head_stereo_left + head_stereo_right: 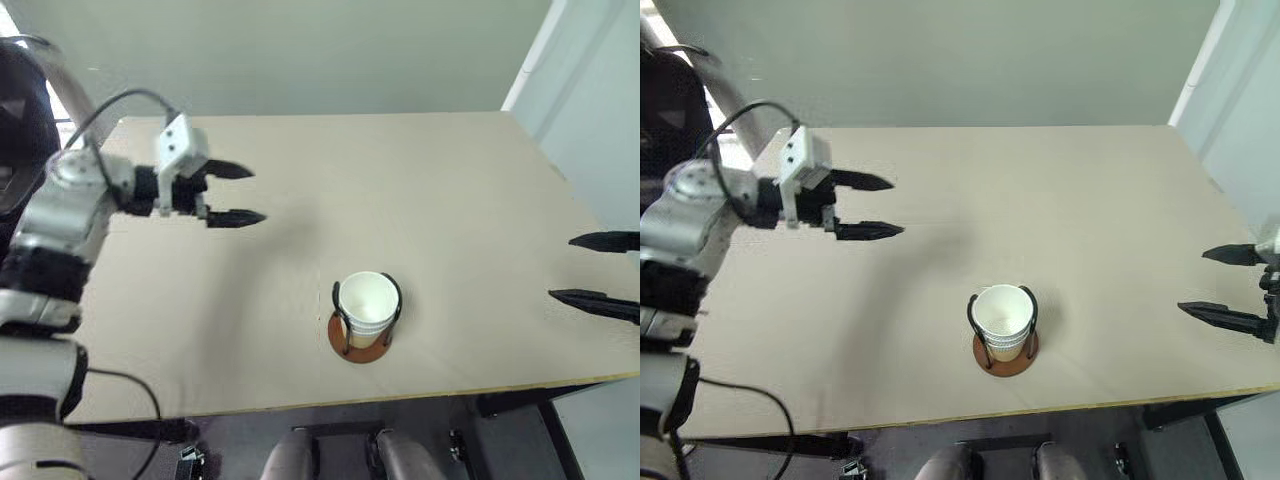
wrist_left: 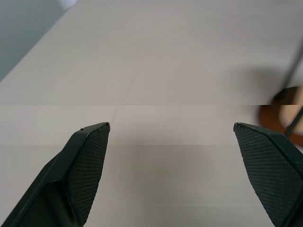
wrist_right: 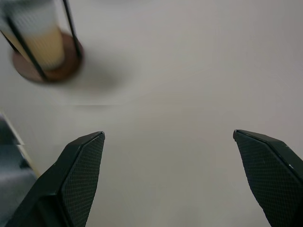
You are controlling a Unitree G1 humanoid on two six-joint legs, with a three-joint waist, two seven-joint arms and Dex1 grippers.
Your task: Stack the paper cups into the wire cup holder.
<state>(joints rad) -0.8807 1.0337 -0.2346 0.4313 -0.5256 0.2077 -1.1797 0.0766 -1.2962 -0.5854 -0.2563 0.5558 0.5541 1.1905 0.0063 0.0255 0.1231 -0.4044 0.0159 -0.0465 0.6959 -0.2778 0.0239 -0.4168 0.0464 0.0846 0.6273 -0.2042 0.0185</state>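
- Risk, judged: little left to go wrong. The nested tan-yellow paper cups with white rolled rims (image 1: pixel 365 305) stand tall in a narrow holder, so an arm sweeping low across the centre could knock the stack over or push it toward the near bench edge.
- Top cup may not be fully seated; can't tell from here. If loose, it could sit tilted.
- Wire cup holder, round reddish-brown disc base with black wire loop uprights (image 1: pixel 361 349): lower centre of frame, on the pale beige bench (image 1: pixel 450 200), near its front edge. Cups sit inside it, upright, between the loops.
- No loose cups elsewhere on the bench; stacking looks done.
- Left gripper (image 1: pixel 231 193): upper left, jaws wide apart, holding nothing, well apart from the holder.
- Right gripper (image 1: pixel 1230 286): right edge, jaws wide apart, holding nothing.
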